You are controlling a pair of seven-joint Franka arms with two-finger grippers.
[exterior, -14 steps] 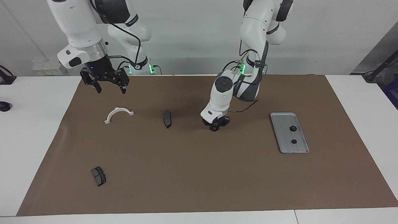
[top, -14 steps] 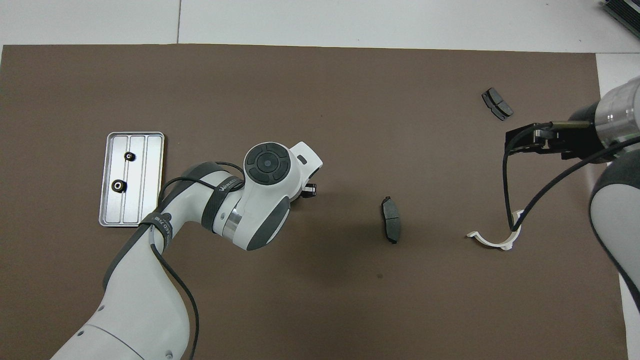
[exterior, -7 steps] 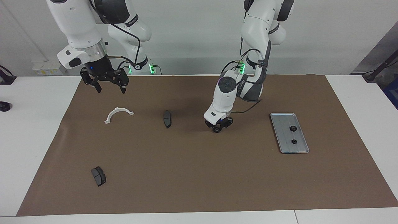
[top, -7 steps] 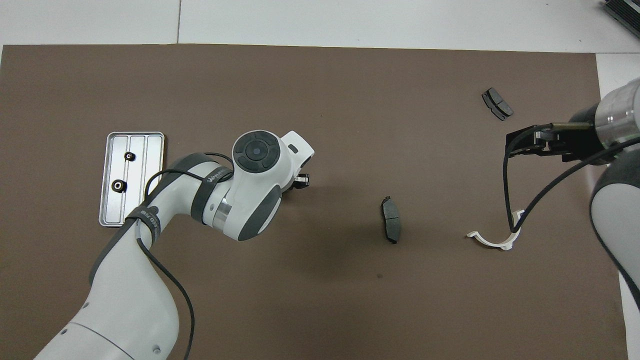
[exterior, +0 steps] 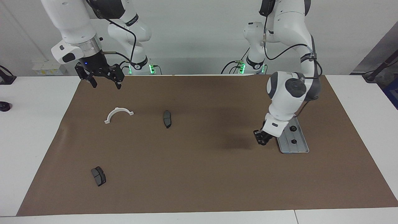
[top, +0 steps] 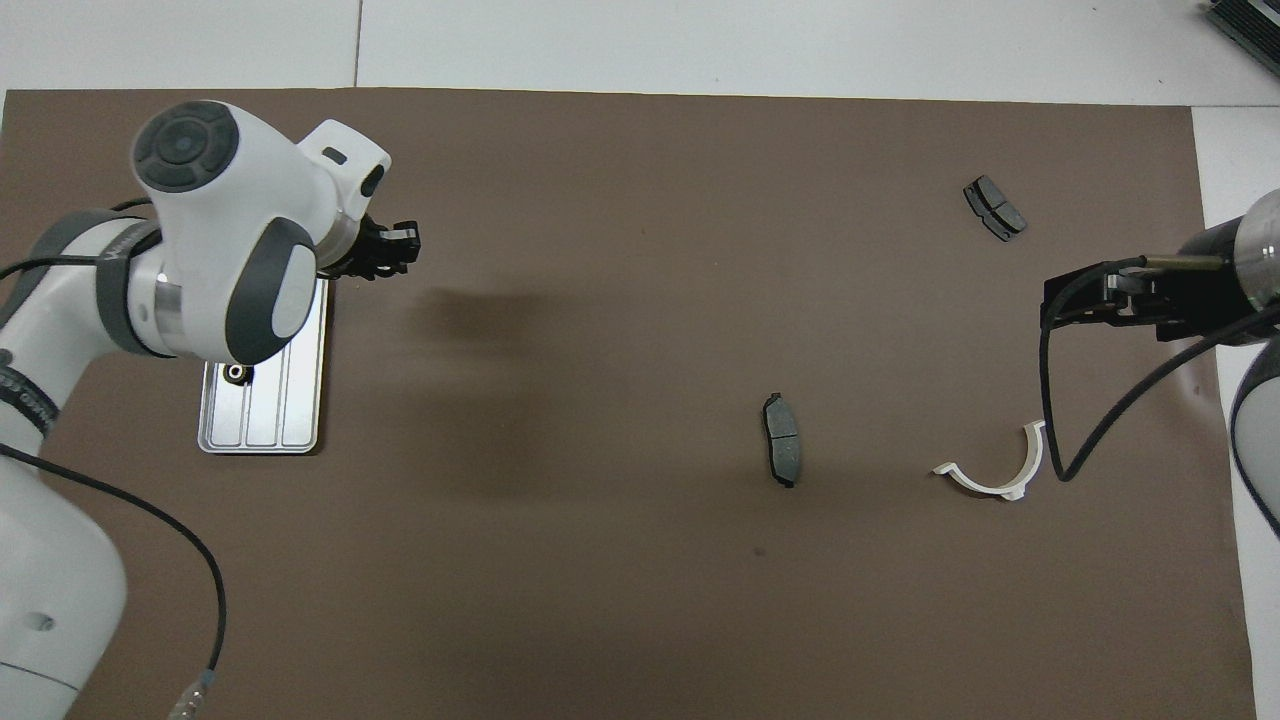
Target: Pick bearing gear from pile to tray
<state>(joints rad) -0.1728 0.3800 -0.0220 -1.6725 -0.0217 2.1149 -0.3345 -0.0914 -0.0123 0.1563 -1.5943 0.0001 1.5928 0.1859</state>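
Note:
My left gripper (exterior: 262, 139) (top: 395, 245) hangs over the brown mat just beside the silver tray (exterior: 294, 149) (top: 262, 425), at the tray's edge toward the table's middle. It is shut on a small black bearing gear, which barely shows between the fingertips. Two black gears (exterior: 292, 128) (exterior: 293, 141) lie in the tray; in the overhead view only one gear (top: 237, 374) shows, the arm covering the rest. My right gripper (exterior: 104, 81) (top: 1075, 298) waits open and raised over the mat's edge by the robots, holding nothing.
What is left of the pile lies scattered toward the right arm's end: a white half-ring bracket (exterior: 118, 112) (top: 990, 478), one dark grey pad (exterior: 167, 119) (top: 782, 452) mid-mat, and another pad (exterior: 98, 176) (top: 994, 208) farther from the robots.
The left arm has lifted from mid-mat and swung with the gear to the tray's side. The right gripper has risen slightly.

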